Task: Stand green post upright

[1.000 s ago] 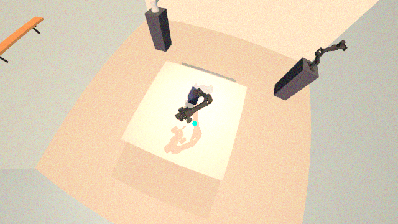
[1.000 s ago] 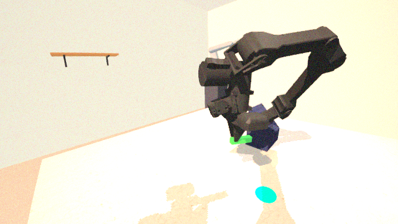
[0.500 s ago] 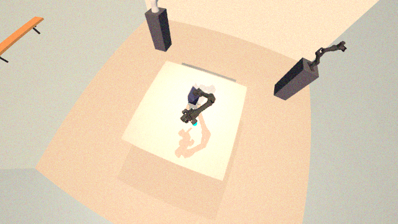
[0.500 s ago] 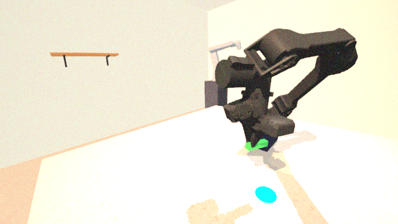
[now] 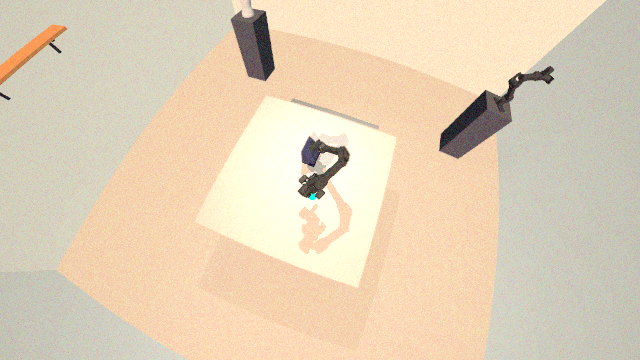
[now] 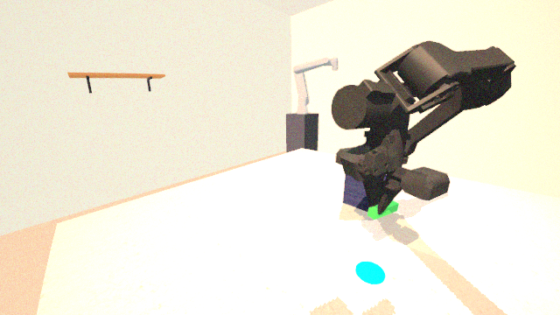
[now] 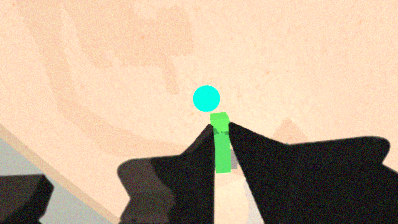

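The green post (image 6: pixel 392 208) (image 7: pixel 223 152) is held crosswise between the fingertips, lying roughly level rather than upright. My gripper (image 6: pixel 381 210) (image 7: pixel 220 129) is shut on it and holds it above the table top. In the top view the arm hides the post. The cyan circle (image 5: pixel 312 197) (image 6: pixel 370 273) (image 7: pixel 206 98) is flat on the table. It shows just beyond the post's far end in the wrist view, and in front of and below the gripper in the exterior view. Nothing stands on its visible part.
The pale table (image 5: pixel 240 200) (image 6: pixel 175 245) carries the arm's dark blue base block (image 5: pixel 309 151) (image 6: pixel 355 192), behind the gripper in the exterior view. Two dark pedestals (image 5: pixel 254 47) (image 5: pixel 475 125) with other arms stand off the table. An orange shelf (image 5: pixel 30 50) (image 6: pixel 115 75) is on the wall.
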Robot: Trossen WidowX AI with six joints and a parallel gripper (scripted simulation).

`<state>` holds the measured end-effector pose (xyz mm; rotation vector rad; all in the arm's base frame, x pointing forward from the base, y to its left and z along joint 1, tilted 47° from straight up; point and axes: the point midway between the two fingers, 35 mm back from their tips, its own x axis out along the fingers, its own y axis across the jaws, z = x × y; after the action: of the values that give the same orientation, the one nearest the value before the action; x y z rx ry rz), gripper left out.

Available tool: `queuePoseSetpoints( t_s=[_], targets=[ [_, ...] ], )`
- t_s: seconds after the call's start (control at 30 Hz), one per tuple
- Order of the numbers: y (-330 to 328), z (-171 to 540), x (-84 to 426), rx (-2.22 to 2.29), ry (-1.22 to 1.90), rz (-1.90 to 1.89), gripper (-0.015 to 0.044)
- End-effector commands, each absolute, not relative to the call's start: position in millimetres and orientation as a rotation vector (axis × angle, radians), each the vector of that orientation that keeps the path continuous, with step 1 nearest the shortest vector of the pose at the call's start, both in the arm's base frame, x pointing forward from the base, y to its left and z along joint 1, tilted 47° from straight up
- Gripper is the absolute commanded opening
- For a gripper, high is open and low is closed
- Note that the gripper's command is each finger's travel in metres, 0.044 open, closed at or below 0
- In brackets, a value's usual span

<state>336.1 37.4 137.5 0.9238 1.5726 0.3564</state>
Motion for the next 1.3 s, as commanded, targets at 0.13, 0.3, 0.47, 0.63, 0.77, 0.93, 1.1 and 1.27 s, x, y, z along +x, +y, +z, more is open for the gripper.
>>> queuePoseSetpoints(
  t_s=[0.13,0.3,0.47,0.63,0.77,0.93,1.1,1.27],
  targets=[
    [45.7,142.5,331.9,0.913,1.576,0.364,0.0023],
    [47.2,138.3,330.7,0.882,1.574,0.344,0.0023],
    [48.7,134.3,329.7,0.853,1.570,0.324,0.0023],
    [50.0,130.4,328.8,0.824,1.564,0.303,0.0023],
    [50.9,127.4,328.2,0.802,1.559,0.287,0.0023],
    [52.0,123.8,327.6,0.775,1.550,0.266,0.0023],
    [53.1,120.3,327.1,0.749,1.540,0.245,0.0023],
    [54.0,117.0,326.8,0.724,1.529,0.225,0.0023]
  ],
)
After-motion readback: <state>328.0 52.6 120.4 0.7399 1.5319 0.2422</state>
